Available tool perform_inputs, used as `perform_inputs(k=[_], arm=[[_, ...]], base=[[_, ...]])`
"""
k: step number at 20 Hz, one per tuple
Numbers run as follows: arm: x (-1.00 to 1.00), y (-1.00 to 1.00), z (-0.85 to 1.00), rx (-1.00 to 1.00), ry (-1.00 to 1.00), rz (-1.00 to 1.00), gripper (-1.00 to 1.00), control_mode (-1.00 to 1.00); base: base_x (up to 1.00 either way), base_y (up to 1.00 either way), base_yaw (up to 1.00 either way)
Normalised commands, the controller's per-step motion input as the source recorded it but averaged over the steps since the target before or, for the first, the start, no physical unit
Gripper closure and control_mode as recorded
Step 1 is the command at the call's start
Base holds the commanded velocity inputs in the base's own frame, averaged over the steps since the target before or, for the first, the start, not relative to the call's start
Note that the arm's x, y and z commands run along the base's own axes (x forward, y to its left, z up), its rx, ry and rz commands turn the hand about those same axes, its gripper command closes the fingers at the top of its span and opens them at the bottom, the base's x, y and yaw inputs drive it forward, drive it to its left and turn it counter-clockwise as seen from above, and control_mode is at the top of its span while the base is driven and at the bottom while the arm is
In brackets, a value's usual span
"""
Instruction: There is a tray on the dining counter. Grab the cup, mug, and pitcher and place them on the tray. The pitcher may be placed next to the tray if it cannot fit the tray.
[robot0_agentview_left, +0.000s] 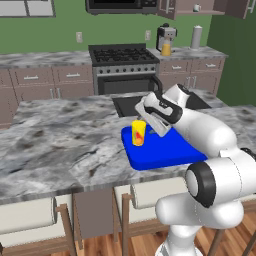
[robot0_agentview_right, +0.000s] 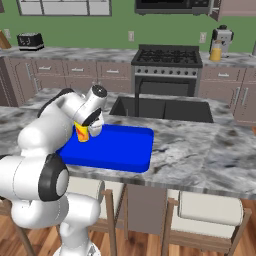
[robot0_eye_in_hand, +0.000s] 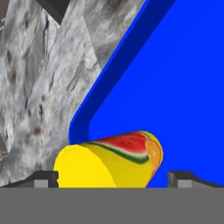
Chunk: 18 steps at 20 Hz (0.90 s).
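Note:
The yellow cup (robot0_agentview_left: 138, 132) with a red-orange mark stands upright on the blue tray (robot0_agentview_left: 165, 150), in the corner nearest the sink. My gripper (robot0_agentview_left: 146, 128) is open, its fingers set wide on either side of the cup (robot0_eye_in_hand: 109, 159) without pinching it. From the right, the arm hides part of the cup (robot0_agentview_right: 81, 133) and the gripper (robot0_agentview_right: 90, 130). The tray (robot0_agentview_right: 125, 145) lies on the dining counter (robot0_agentview_left: 60, 140). The pitcher (robot0_agentview_left: 166, 48) with orange contents stands on the back worktop by the coffee machine. A small whitish object (robot0_agentview_left: 196, 7) in the open wall cabinet is too small to tell as the mug.
A sink (robot0_agentview_right: 160, 107) is sunk into the counter just behind the tray. The stove (robot0_agentview_left: 122, 55) stands behind it. A grey cylinder (robot0_agentview_left: 196, 36) is right of the coffee machine (robot0_agentview_left: 166, 34). A toaster (robot0_agentview_right: 30, 41) sits far left. Stools (robot0_agentview_left: 30, 215) line the near edge.

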Motion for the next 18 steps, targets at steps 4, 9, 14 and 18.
perform_inputs(k=[4,9,14,18], arm=[[-0.01,0.0,0.45,0.0,0.0,0.11,-1.0,-1.0],[-0.18,0.0,0.59,0.0,0.0,0.11,-1.0,-1.0],[-0.27,0.0,0.57,-0.01,0.0,0.11,-1.0,-1.0],[-0.31,-0.03,0.46,-0.06,0.0,0.12,-1.0,-1.0]], base=[[0.0,0.0,0.0],[0.0,0.0,0.0],[0.0,0.0,0.0],[0.0,0.0,0.0]])
